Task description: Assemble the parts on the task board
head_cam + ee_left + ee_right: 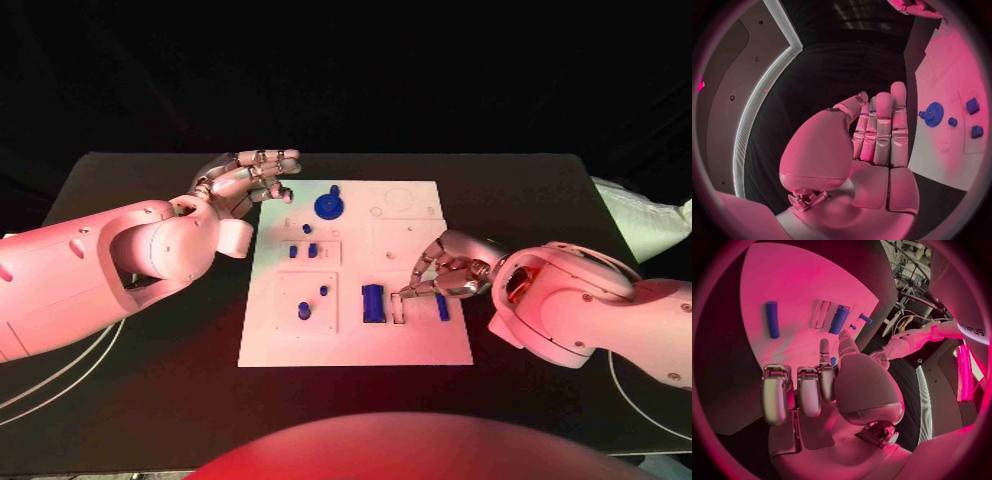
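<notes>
Two hands at the task board (353, 345). Right hand (450, 268) holds nothing, its fingertips by the empty slot (397, 309); picking up the thin blue bar seems next, needing alignment. Left hand (245, 178), fingers pressed together, holds nothing.

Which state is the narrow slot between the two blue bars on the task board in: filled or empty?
Empty. The narrow slot shows only white board inside its outline, between the wide blue bar and thin blue bar.

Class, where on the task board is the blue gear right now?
In the head view the gear sits on the task board at its far left part, close beside the left hand, with a small blue part just beyond it.
</notes>
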Controlling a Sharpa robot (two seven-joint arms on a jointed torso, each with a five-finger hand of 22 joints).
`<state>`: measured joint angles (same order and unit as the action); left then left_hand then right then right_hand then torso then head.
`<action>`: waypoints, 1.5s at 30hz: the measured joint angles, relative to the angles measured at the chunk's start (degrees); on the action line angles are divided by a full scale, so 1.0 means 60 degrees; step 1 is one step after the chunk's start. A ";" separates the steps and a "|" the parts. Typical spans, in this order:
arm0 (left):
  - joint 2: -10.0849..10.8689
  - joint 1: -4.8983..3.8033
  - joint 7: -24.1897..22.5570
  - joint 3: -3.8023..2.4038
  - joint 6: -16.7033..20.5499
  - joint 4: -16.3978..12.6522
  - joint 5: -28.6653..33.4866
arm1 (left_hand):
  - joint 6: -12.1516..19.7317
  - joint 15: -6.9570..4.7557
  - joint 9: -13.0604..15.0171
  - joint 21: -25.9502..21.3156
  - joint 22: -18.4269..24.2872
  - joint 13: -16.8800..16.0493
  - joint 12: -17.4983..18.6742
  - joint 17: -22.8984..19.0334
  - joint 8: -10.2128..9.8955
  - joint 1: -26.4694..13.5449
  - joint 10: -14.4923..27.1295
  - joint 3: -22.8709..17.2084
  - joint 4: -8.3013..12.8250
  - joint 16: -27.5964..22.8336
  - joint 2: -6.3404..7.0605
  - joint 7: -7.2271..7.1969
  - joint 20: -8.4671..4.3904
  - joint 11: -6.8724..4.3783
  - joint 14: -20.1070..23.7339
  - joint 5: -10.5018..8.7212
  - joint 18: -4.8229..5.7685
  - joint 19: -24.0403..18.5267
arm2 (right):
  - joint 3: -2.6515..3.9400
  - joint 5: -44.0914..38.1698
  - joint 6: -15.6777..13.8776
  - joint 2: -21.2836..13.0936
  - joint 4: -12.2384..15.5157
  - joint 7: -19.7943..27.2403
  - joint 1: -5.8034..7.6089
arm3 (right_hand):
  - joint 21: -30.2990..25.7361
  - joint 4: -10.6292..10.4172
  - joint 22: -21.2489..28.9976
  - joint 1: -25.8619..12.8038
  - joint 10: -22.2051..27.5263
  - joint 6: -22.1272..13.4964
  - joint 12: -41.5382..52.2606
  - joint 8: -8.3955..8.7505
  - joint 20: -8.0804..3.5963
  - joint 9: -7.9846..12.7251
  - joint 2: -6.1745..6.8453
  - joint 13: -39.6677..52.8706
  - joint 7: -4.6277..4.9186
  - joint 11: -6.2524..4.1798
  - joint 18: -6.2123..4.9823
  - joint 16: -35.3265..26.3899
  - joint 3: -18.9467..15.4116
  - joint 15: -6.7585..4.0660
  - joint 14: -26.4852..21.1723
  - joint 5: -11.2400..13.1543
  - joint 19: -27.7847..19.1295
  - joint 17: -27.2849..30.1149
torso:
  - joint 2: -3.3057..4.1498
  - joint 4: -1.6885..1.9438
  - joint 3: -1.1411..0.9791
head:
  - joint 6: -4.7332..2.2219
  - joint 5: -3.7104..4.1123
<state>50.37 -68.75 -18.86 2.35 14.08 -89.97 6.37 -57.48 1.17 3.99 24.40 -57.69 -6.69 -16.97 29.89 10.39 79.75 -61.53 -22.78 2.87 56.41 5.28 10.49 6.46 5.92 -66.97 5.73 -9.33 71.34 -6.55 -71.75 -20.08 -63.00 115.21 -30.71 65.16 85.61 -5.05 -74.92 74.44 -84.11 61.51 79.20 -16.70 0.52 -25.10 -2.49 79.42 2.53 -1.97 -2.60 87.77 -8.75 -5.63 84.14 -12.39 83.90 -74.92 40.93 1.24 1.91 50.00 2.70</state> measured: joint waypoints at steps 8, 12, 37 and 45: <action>0.0100 0.0000 -0.0007 0.0000 0.0004 -0.0033 -0.0016 | 0.0001 0.0000 0.0000 0.0000 0.0000 0.0000 0.0000 -0.0010 0.0000 0.0000 0.0034 0.0000 0.0000 0.0000 0.0000 -0.0001 0.0000 0.0034 0.0000 0.0000 0.0000 0.0000 | -0.0016 -0.0378 0.0070 -0.0737 -0.0164 0.0063 0.0044 | -0.0033 -0.0031 0.0001 -0.0091 0.0003 0.0053 -0.0033 0.0100 0.0000 0.0052 -0.0091 0.0000 0.0053 0.0004 0.0000 0.0000 0.0030 0.0038 -0.0035 -0.0285 0.0000 0.0001 | 0.0029 -0.0081 0.0001 | -0.0039 0.0132; 0.0101 0.0000 -0.0013 0.0000 0.0005 -0.0031 -0.0060 | 0.0001 0.0000 0.0000 0.0000 -0.0001 0.0001 0.0000 -0.0010 0.0000 0.0000 0.0034 0.0000 0.0000 0.0000 0.0000 0.0000 0.0000 0.0034 0.0000 0.0000 -0.0001 0.0000 | -0.0058 -0.0783 0.0244 -0.0741 -0.0259 0.0069 -0.0066 | -0.0103 -0.0030 0.0001 -0.0116 0.0035 0.0053 -0.0040 0.0164 0.0037 0.0079 -0.0116 0.0001 0.0053 0.0037 0.0000 -0.0074 0.0030 0.0039 -0.0035 -0.0285 0.0036 0.0001 | 0.0039 -0.0121 -0.0011 | -0.0059 0.0183; 0.0103 0.0000 -0.0022 0.0002 0.0000 -0.0024 -0.0285 | 0.0001 0.0000 0.0000 0.0000 -0.0001 0.0002 0.0000 -0.0008 0.0000 0.0000 0.0033 0.0000 0.0000 0.0000 0.0000 -0.0001 0.0000 0.0033 0.0000 0.0000 0.0000 0.0000 | -0.0137 -0.1786 0.1245 -0.0459 -0.0590 -0.0710 -0.0402 | -0.0196 -0.0505 -0.0005 -0.0547 0.0035 0.0125 -0.0724 0.0416 0.0107 0.0131 -0.0035 0.0366 0.0120 0.0106 0.0001 -0.0169 -0.0239 0.0106 -0.0037 -0.0470 0.0033 -0.0005 | 0.0041 -0.0125 -0.0011 | -0.0007 0.0166; 0.0120 0.0000 -0.0022 0.0002 -0.0001 -0.0022 -0.0317 | 0.0001 0.0000 0.0000 0.0000 -0.0001 0.0002 0.0000 -0.0008 0.0000 0.0000 0.0032 0.0000 0.0000 0.0000 0.0000 0.0000 0.0000 0.0033 0.0000 0.0000 0.0000 0.0000 | -0.0121 -0.2032 0.1282 -0.0249 -0.0493 -0.0704 -0.0516 | -0.0196 -0.0505 -0.0004 -0.0547 0.0035 0.0176 -0.0775 0.0460 0.0107 0.0128 -0.0035 0.0754 0.0110 0.0106 0.0000 -0.0169 -0.0239 0.0106 -0.0037 -0.0470 0.0033 -0.0004 | 0.0041 -0.0125 -0.0010 | -0.0001 0.0107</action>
<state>51.09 -68.75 -18.99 2.36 14.07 -90.10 4.47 -57.48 1.17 3.99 24.40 -57.70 -6.68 -16.97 29.84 10.39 79.75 -61.34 -22.78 2.86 56.41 5.28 10.49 6.46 6.12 -66.97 5.73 -9.33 71.34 -7.28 -83.95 -12.39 -64.50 112.25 -34.93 62.07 84.43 -8.08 -74.94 71.15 -83.90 62.57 74.55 -13.93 1.16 -24.33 -2.70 83.94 3.19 -1.34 -2.60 86.76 -10.19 -4.99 83.92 -15.21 84.10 -74.94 41.18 0.49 1.85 50.00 3.35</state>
